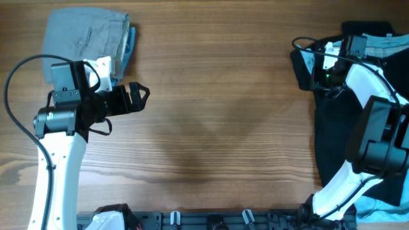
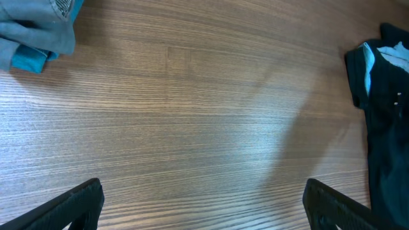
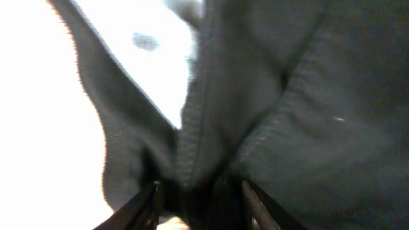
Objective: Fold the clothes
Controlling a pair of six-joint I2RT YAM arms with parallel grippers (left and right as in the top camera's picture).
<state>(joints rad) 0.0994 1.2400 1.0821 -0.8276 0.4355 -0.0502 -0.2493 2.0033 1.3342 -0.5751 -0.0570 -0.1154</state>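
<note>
A black garment (image 1: 339,137) lies crumpled along the right side of the table; its edge also shows in the left wrist view (image 2: 383,108). My right gripper (image 1: 317,70) sits at its top left corner, closing on a bunched fold of the black garment (image 3: 211,153), which fills the right wrist view. A folded grey garment (image 1: 86,35) with a blue one under it lies at the far left; its corner shows in the left wrist view (image 2: 35,32). My left gripper (image 1: 137,96) is open and empty, over bare wood (image 2: 204,198) just below the grey stack.
More clothes, one light blue-grey (image 1: 390,41), lie under and beyond the black garment at the far right. A rail with clips (image 1: 211,220) runs along the front edge. Bare wooden table (image 1: 217,115) spans the middle between the arms.
</note>
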